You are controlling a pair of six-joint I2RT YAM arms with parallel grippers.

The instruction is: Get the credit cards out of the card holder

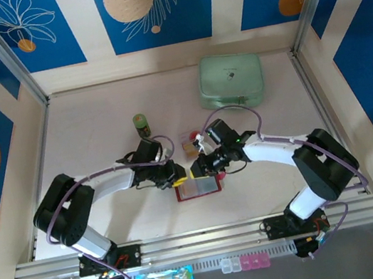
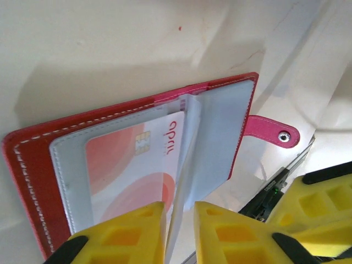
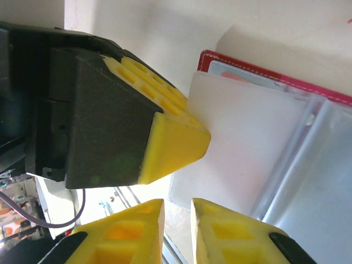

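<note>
The red card holder (image 1: 199, 189) lies open on the table between both grippers. In the left wrist view its red cover (image 2: 27, 165) frames greyish sleeves, and a pale pink-white card with red marks (image 2: 129, 159) sits inside one sleeve. The snap tab (image 2: 272, 132) sticks out to the right. My left gripper (image 2: 179, 212) is slightly open around a clear sleeve leaf (image 2: 220, 137) that stands up edge-on between its fingers. My right gripper (image 3: 177, 206) is slightly open just below that leaf's corner (image 3: 242, 143), beside the left finger (image 3: 173, 140). A small tan and red flat piece (image 1: 189, 144) lies behind the grippers.
A mint-green zip case (image 1: 230, 81) rests at the back right. A small green bottle (image 1: 141, 125) stands behind the left arm. The two grippers (image 1: 179, 179) (image 1: 201, 170) nearly touch over the wallet. A metal rail runs along the table's near edge (image 1: 204, 237).
</note>
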